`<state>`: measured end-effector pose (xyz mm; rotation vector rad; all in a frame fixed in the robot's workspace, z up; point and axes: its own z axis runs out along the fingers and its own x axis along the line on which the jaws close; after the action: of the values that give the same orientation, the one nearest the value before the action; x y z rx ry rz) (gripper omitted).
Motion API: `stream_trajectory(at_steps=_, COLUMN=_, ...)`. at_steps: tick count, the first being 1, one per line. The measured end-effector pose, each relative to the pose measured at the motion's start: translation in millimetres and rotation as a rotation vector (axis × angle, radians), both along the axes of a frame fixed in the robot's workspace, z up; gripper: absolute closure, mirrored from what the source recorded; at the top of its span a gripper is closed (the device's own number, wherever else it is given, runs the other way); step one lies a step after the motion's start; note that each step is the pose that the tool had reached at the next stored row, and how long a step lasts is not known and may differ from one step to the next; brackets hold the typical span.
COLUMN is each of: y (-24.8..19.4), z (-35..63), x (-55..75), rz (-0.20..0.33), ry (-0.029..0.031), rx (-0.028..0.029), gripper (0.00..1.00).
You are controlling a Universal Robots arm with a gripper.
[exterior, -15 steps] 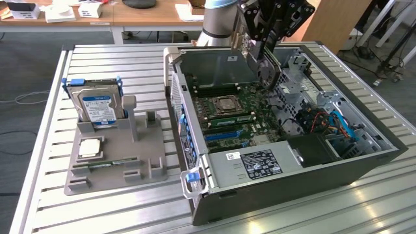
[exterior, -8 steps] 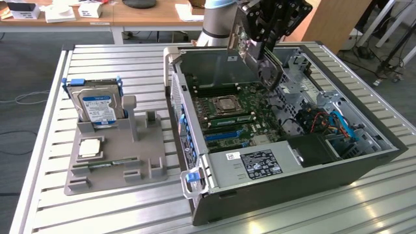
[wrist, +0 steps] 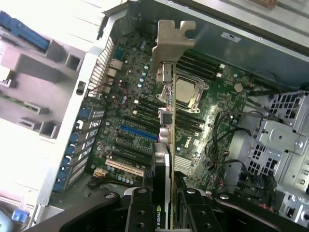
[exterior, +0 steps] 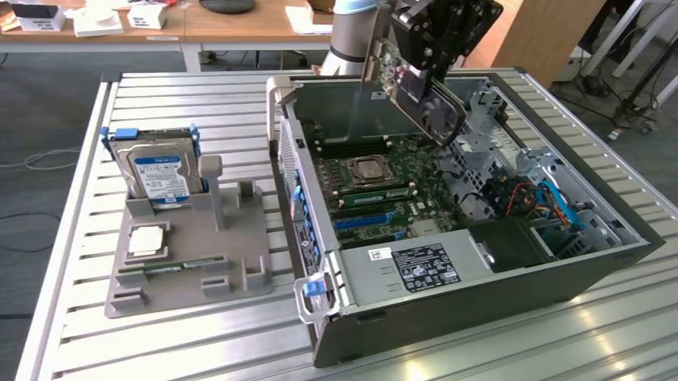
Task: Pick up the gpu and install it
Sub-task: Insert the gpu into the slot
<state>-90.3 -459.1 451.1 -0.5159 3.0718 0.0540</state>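
The fingers (wrist: 140,212) clench the gpu (wrist: 165,121), which hangs above the motherboard (wrist: 140,96) of the open case (exterior: 477,294). Best, I think, to align its lower edge with the blue slot (wrist: 137,132) and keep it straight.

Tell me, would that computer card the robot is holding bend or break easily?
Probably stiff: the gpu juts straight out from the gripper without sagging. Likely fragile, since small bare parts show along its thin edge. It might twist if bumped, because the gripper pinches just one end and the metal bracket sticks far out.
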Motion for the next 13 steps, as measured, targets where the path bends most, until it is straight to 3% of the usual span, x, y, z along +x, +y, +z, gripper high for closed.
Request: stream_trajectory(at_steps=13, y=0.0, z=-1.0, x=0.0, rz=0.237, ry=-0.0001, rx=-0.0002, gripper=0.73)
